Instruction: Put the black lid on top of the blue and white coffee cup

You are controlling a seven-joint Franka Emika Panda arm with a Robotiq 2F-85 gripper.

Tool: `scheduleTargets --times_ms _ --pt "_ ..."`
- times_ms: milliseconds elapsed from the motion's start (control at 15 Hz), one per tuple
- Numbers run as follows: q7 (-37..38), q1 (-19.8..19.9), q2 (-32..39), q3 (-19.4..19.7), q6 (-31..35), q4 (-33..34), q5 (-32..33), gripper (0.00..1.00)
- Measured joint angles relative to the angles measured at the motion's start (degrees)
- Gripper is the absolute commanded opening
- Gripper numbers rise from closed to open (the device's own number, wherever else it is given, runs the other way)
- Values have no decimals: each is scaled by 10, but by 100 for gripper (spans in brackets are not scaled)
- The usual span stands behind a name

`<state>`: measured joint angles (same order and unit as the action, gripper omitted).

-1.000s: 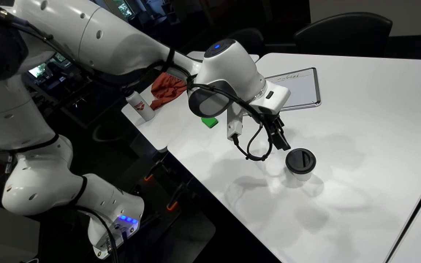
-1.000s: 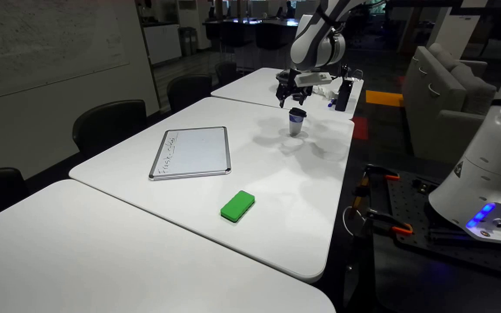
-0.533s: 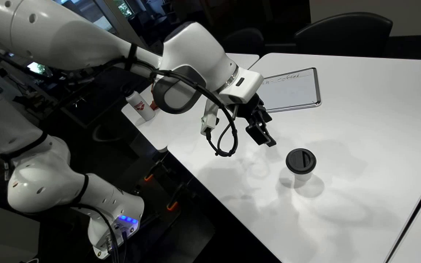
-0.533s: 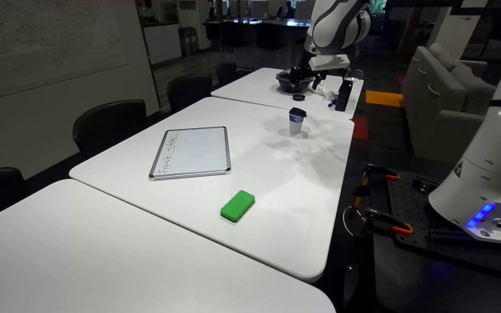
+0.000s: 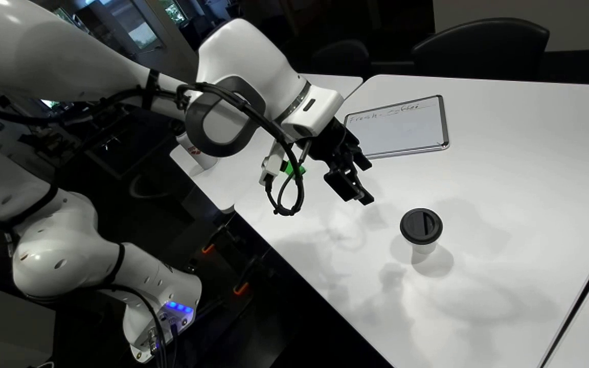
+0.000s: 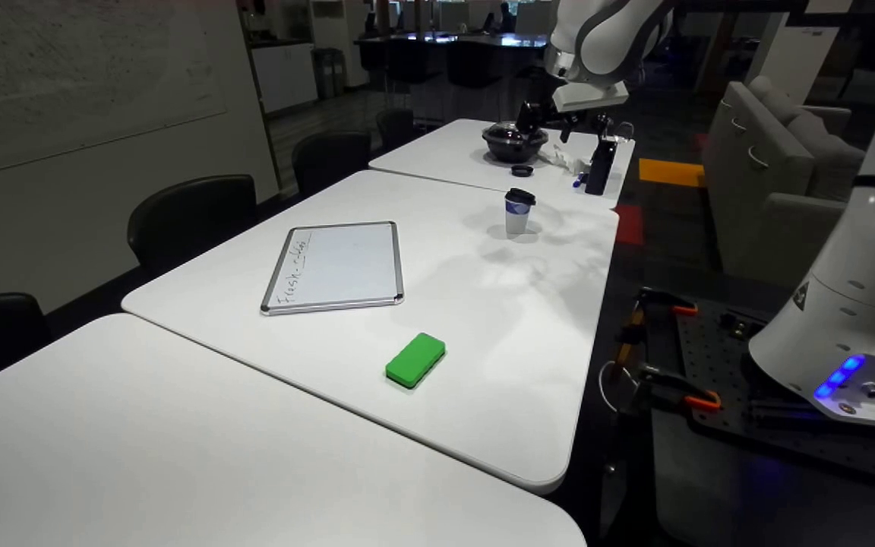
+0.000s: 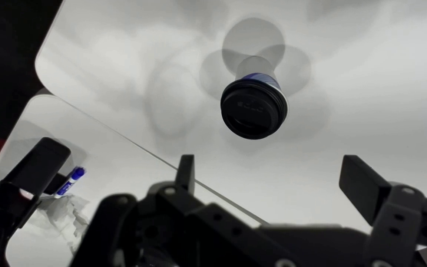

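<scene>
The blue and white coffee cup (image 5: 424,249) stands upright on the white table, also in an exterior view (image 6: 516,221) and the wrist view (image 7: 257,66). The black lid (image 5: 421,225) sits on top of its rim. The lid also shows in an exterior view (image 6: 520,196) and the wrist view (image 7: 252,109), where it looks level with the rim. My gripper (image 5: 367,181) is open and empty, above the table and apart from the cup. In the wrist view its two fingers (image 7: 271,174) are wide apart, with the cup beyond them.
A whiteboard (image 6: 339,266) with writing and a green block (image 6: 415,360) lie on the same table. The adjoining table holds a black bowl (image 6: 512,146), a small black round piece (image 6: 522,171), a black box (image 7: 43,159) and a blue marker (image 7: 71,180).
My gripper has moved up and away from the cup, to the left in an exterior view. It stays open. The cup and the lid have not moved.
</scene>
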<state>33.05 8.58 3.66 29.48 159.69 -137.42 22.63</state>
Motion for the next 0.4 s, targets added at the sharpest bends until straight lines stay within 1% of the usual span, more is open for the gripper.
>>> scheduleTargets --times_ms 133,400 --pt "0 7 3 -8 0 0 0 100" --pt "0 8 4 -8 0 0 0 100"
